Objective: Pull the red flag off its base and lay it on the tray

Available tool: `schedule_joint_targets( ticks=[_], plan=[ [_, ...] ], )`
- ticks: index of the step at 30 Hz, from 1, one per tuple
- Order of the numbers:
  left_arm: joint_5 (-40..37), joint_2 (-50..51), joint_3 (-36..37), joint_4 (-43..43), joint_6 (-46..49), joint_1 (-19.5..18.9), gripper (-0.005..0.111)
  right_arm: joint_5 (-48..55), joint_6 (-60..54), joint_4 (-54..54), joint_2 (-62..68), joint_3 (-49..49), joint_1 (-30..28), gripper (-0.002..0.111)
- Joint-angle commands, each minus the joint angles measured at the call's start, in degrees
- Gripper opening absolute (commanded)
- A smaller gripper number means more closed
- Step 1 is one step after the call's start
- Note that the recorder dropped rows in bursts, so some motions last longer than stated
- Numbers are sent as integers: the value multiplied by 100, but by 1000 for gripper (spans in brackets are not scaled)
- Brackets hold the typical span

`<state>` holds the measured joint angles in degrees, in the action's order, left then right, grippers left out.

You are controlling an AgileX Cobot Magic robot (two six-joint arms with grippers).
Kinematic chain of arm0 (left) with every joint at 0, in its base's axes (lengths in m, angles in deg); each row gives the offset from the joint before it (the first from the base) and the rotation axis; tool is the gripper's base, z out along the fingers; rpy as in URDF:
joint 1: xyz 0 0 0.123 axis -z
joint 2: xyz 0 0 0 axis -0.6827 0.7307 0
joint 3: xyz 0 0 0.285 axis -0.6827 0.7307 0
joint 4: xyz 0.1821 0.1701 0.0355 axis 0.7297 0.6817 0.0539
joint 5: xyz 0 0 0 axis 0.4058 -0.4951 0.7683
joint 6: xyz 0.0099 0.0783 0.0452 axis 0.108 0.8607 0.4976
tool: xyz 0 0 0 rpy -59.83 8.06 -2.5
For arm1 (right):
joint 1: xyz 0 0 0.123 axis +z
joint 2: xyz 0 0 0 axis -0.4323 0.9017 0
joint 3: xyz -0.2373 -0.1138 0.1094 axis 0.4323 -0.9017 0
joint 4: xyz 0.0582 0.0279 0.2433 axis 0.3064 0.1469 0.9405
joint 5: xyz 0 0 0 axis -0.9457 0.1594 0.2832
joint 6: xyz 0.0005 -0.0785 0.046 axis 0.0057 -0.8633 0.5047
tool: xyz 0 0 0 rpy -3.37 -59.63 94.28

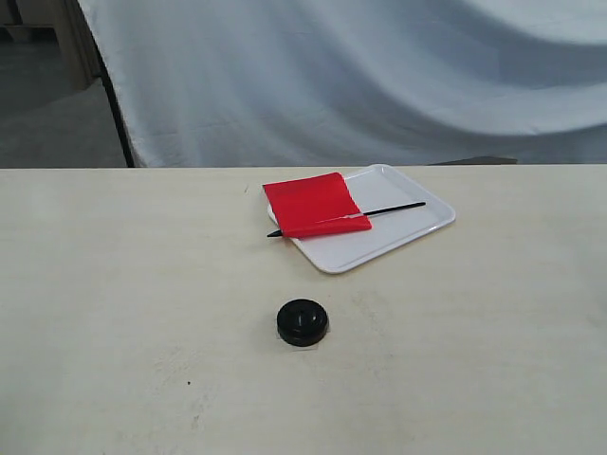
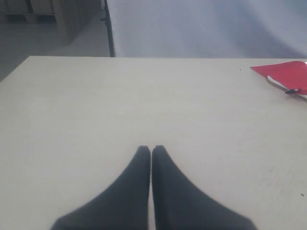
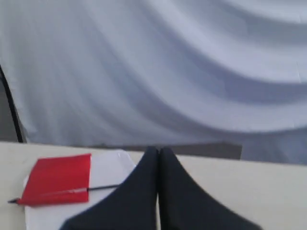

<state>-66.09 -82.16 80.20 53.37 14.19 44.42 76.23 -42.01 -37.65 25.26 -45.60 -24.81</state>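
The red flag (image 1: 313,204) lies flat across the white tray (image 1: 398,232), its black stick running over the tray and its tip poking past the tray's left rim. The round black base (image 1: 303,321) sits alone on the table, nearer the front, with nothing in its hole. Neither gripper shows in the exterior view. My left gripper (image 2: 151,149) is shut and empty above bare tabletop, the flag (image 2: 288,74) far off at the edge of its view. My right gripper (image 3: 159,150) is shut and empty, with the flag (image 3: 57,178) and tray (image 3: 108,167) beside it.
A pale wooden table (image 1: 114,313) carries everything. A white cloth backdrop (image 1: 379,76) hangs behind the far edge, with a dark pole (image 1: 116,104) at its left side.
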Motion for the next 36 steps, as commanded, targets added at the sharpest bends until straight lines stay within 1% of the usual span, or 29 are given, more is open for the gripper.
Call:
schedule_joint_targets(
  ticks=[1, 6, 10, 18, 20, 23, 25, 27, 32, 34, 35, 36],
  plan=[
    [22, -4, 9, -27, -15, -13, 1, -960, 14, 85, -1155, -602, 692, -1],
    [22, -4, 9, -27, -15, -13, 1, -1286, 14, 85, -2183, -1029, 1302, -1],
    [22, -4, 9, -27, -15, -13, 1, -1310, 14, 85, -2745, -1173, 1531, -1],
    [22, -4, 9, -27, -15, -13, 1, -908, 14, 85, -4005, -1209, 1560, -1],
    [22, -4, 9, -27, -15, -13, 1, -704, 86, 186, -4005, -1214, 1560, -1],
    [22, -4, 9, -27, -15, -13, 1, -45, 268, 384, -4005, -1172, 1560, -1],
    [22, -4, 9, -27, -15, -13, 1, 178, 308, 547, -4005, -1196, 1560, -1],
    [22, -4, 9, -27, -15, -13, 1, 188, 308, 547, -4005, -1287, 1560, -1],
    [22, -4, 9, -27, -15, -13, 1, -670, 308, 547, -4005, -2109, 1560, -1],
    [22, -4, 9, -27, -15, -13, 1, -1030, 308, 547, -4005, -2586, 1560, -1],
    [22, -4, 9, -27, -15, -13, 1, -1319, 308, 547, -4005, -3111, 1560, -1],
    [22, -4, 9, -27, -15, -13, 1, -1451, 308, 547, -4005, -3388, 1560, -1]
  ],
)
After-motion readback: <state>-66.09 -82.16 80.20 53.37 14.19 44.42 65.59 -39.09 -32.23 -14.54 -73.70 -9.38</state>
